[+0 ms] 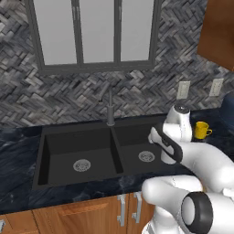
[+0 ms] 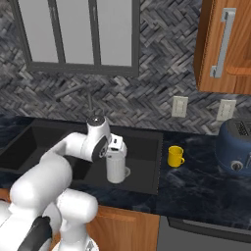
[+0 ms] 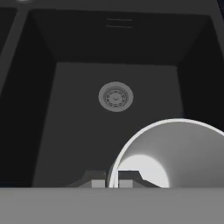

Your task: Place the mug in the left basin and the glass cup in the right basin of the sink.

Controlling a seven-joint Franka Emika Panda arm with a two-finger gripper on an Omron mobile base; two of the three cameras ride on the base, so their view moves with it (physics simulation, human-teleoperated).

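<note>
Glass cup [image 2: 116, 166] hangs upright above the right basin [image 2: 142, 162], its rim pinched by the claw [image 3: 113, 181]; mug [image 2: 175, 156] stands on the surface [image 2: 196, 191] right of the sink [image 1: 45, 155].

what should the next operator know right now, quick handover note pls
Gripper: jaws shut on the rim of the glass cup, holding it upright over the right basin.
Mug: upright on the counter right of the sink, untouched.
Left basin: nothing in it.
Done: cup picked up and brought over its basin.
Left: set the cup down and release, then fetch the mug and place it in the left basin.
</note>
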